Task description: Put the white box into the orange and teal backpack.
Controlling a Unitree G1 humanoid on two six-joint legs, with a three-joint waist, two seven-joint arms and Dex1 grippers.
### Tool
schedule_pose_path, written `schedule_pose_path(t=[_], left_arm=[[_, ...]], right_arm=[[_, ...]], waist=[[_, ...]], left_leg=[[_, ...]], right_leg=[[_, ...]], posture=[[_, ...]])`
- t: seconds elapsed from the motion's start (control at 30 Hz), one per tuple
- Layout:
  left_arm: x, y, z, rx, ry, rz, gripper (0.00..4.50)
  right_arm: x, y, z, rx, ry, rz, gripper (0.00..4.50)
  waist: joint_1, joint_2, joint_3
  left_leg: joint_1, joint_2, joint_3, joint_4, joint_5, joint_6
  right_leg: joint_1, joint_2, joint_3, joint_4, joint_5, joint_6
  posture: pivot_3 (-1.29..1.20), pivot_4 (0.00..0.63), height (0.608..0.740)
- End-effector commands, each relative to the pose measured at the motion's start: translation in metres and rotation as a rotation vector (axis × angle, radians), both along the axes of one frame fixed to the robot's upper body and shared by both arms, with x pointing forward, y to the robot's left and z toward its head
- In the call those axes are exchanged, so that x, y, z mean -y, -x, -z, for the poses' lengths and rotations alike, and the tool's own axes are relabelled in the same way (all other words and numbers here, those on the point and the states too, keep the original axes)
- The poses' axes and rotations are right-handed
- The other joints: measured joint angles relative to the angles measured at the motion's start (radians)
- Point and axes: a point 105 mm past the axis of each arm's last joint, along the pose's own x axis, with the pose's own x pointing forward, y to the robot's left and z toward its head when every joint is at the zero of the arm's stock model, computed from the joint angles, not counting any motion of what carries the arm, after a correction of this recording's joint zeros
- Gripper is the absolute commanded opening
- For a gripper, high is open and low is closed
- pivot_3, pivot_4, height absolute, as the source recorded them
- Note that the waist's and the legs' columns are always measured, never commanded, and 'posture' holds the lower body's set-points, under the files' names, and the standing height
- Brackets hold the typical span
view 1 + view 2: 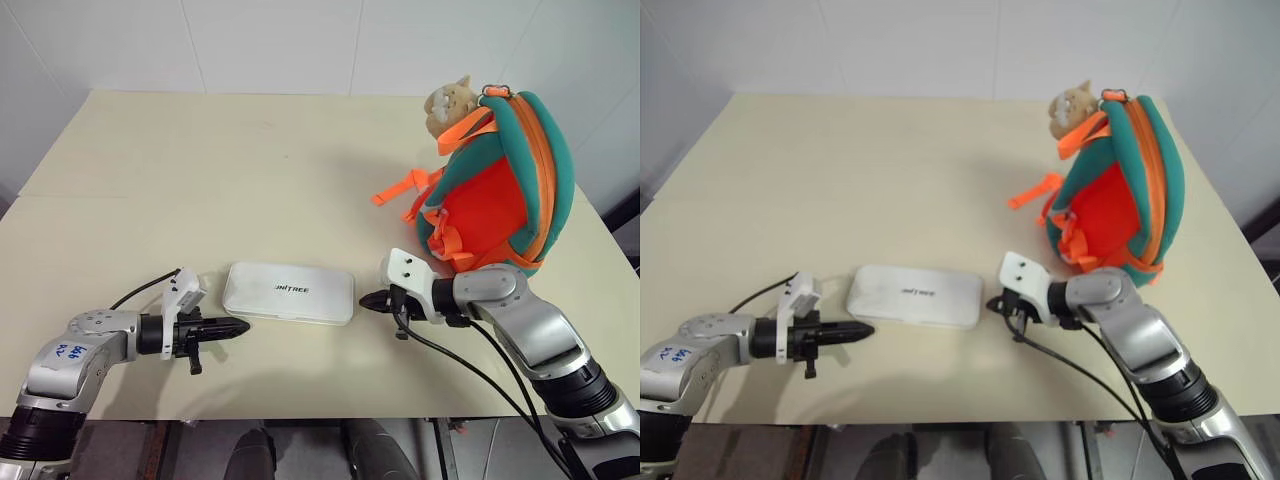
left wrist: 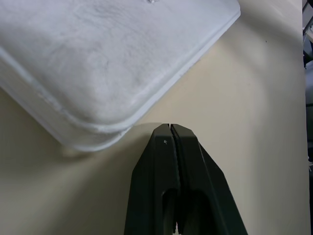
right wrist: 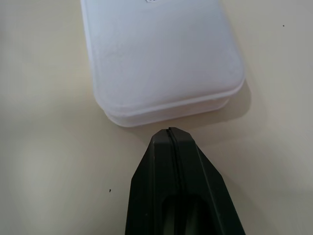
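White box flanked by both closed grippers; backpack upright on your right.

You see the white box point(image 1: 289, 292) lying flat on the desk point(image 1: 200, 170), near its front edge, lettering facing up. The left gripper point(image 1: 240, 326) has its fingers pressed together and grips nothing; its tip sits just beside the box's left front corner, and whether it touches cannot be told. The right gripper point(image 1: 368, 300) is likewise closed and empty, its tip just beside the box's right end. The orange and teal backpack point(image 1: 495, 190) stands upright on the desk behind the right arm, apart from the box, its plush animal head point(image 1: 449, 103) at the top.
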Motion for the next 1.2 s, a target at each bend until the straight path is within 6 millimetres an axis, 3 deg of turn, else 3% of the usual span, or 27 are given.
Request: schedule_pose_path(t=[0.03, 0.23, 0.4, 0.63, 0.77, 1.2], left_arm=[[-0.012, 0.0, -0.015, 0.044, -0.019, -0.04, 0.02], [-0.047, -0.006, -0.031, 0.084, -0.068, -0.206, 0.02], [-0.065, -0.031, -0.041, 0.214, -0.039, -0.351, 0.02], [-0.051, -0.045, -0.044, 0.23, 0.112, -0.358, 0.02], [-0.046, -0.046, -0.032, 0.199, 0.122, -0.327, 0.02], [-0.022, -0.05, -0.024, 0.17, 0.177, -0.219, 0.02]], right_arm=[[0.003, -0.001, -0.006, 0.03, -0.005, 0.001, 0.0], [0.003, -0.005, -0.003, 0.03, -0.003, 0.002, 0.0], [0.0, -0.011, -0.001, 0.041, -0.006, -0.003, 0.0], [-0.007, -0.013, -0.001, 0.049, -0.015, -0.013, 0.0], [-0.01, -0.013, -0.001, 0.055, -0.019, -0.022, 0.0], [-0.012, -0.01, -0.001, 0.056, -0.026, -0.034, 0.0]], waist=[[-0.001, 0.0, 0.0], [0.0, 0.0, 0.0], [0.003, 0.0, 0.0], [0.0, 0.0, 0.0], [-0.001, 0.0, 0.0], [0.002, 0.0, 0.0]], left_leg=[[0.0, 0.0, 0.0, 0.0, 0.0, 0.0], [0.0, 0.0, 0.0, -0.001, 0.0, 0.0], [0.0, 0.0, 0.0, 0.0, 0.0, 0.0], [0.0, 0.0, 0.0, 0.0, 0.0, 0.0], [0.0, 0.0, 0.0, -0.001, 0.0, 0.0], [0.0, 0.0, 0.0, 0.001, 0.0, 0.0]], right_leg=[[0.0, 0.0, 0.0, 0.0, 0.0, 0.0], [0.0, 0.0, 0.0, 0.0, 0.0, 0.0], [0.0, 0.0, 0.0, 0.0, 0.0, 0.0], [0.0, 0.0, 0.0, 0.0, 0.0, 0.0], [-0.001, 0.0, 0.0, 0.0, 0.0, 0.0], [0.0, 0.0, 0.0, 0.0, 0.0, 0.0]], posture=[[0.0, 0.15, 0.74], [0.0, 0.15, 0.74], [0.0, 0.15, 0.74], [0.0, 0.15, 0.74], [0.0, 0.15, 0.74], [0.0, 0.15, 0.74]])
